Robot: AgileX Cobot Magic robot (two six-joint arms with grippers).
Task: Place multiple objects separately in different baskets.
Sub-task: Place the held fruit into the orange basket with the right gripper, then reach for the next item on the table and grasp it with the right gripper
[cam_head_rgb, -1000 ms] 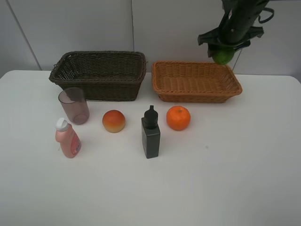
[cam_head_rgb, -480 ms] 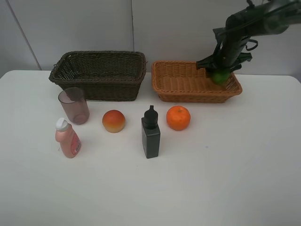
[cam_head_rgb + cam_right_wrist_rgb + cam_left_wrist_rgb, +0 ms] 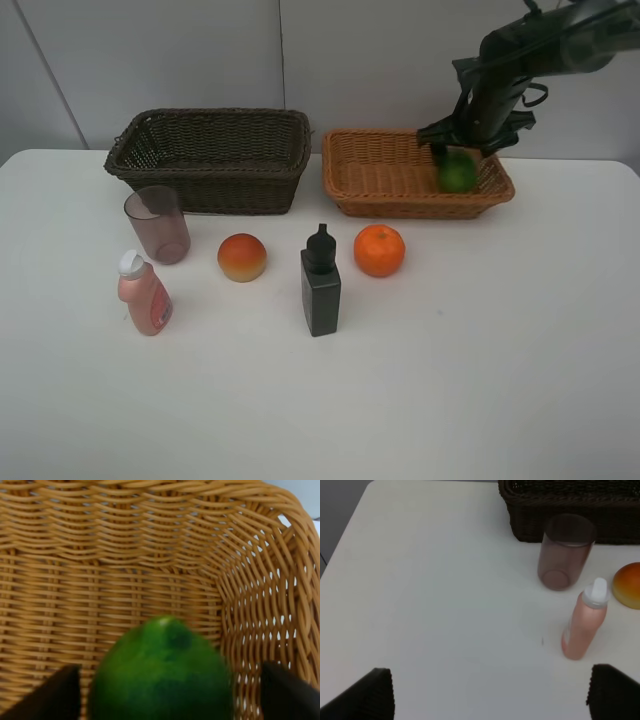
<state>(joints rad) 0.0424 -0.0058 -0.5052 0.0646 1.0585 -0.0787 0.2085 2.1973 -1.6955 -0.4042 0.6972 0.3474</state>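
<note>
The green fruit [image 3: 458, 172] lies in the light tan basket [image 3: 400, 207] at its right end, just under my right gripper [image 3: 464, 148]. In the right wrist view the fruit [image 3: 162, 677] sits between the spread fingers of that gripper [image 3: 172, 695] with gaps on both sides, so the gripper is open. The dark brown basket [image 3: 205, 113] is at back left. In front stand the purplish cup [image 3: 157, 225], pink bottle [image 3: 145, 297], peach-like fruit [image 3: 242, 257], black bottle [image 3: 320, 287] and orange [image 3: 379, 250]. My left gripper [image 3: 490, 700] hangs open near the pink bottle [image 3: 582, 625] and cup [image 3: 566, 550].
The white table [image 3: 480, 350] ends at a grey wall behind the baskets. In the left wrist view the table's left edge [image 3: 342, 535] runs well away from the dark basket [image 3: 570, 510] and the peach-like fruit [image 3: 629, 584] shows at the frame's side.
My right gripper came down over the tan basket's right end and opened. The green fruit left its fingers and now rests lower, inside the basket. Nothing else moved.
</note>
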